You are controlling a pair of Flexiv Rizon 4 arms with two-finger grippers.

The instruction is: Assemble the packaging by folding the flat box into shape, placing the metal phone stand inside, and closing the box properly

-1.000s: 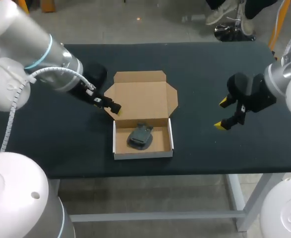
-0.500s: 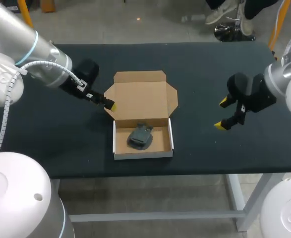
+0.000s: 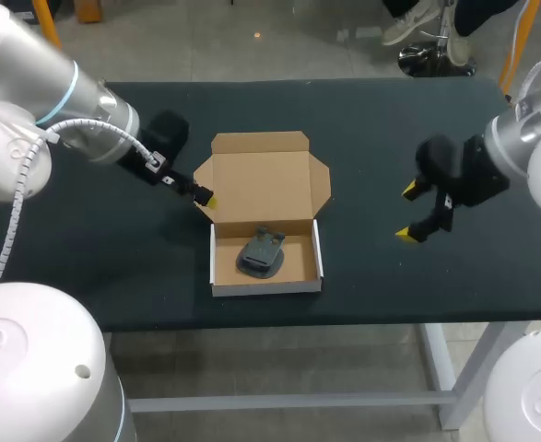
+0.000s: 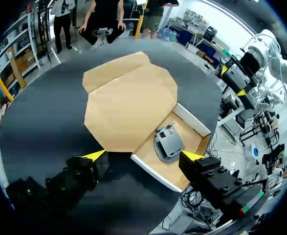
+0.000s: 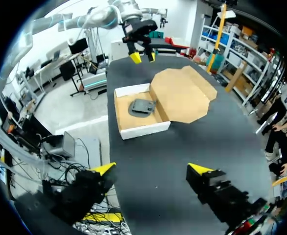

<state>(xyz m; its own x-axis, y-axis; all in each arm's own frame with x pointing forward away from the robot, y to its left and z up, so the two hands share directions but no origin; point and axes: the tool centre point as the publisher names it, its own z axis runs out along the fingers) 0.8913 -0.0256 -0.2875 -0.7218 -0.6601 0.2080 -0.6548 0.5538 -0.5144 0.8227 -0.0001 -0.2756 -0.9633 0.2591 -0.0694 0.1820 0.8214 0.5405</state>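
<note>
A brown cardboard box stands toward the front middle of the dark counter, folded up into a shallow tray with white outer walls. Its lid lies open and flat behind the tray, side flaps spread out. The dark grey metal phone stand lies on the tray's floor, roughly central. The left gripper is held well above the lid's left corner, just beside the fold where lid meets tray. In the left wrist view its fingers are spread wide, with that corner of the box ahead of the gap between them. One yellow tip shows just beside the lid's edge, though it is up clear of the cardboard, and nothing is held. The right gripper hangs over bare counter well to the right of the box, its fingers also wide apart and empty. In its wrist view the box lies well ahead.
</note>
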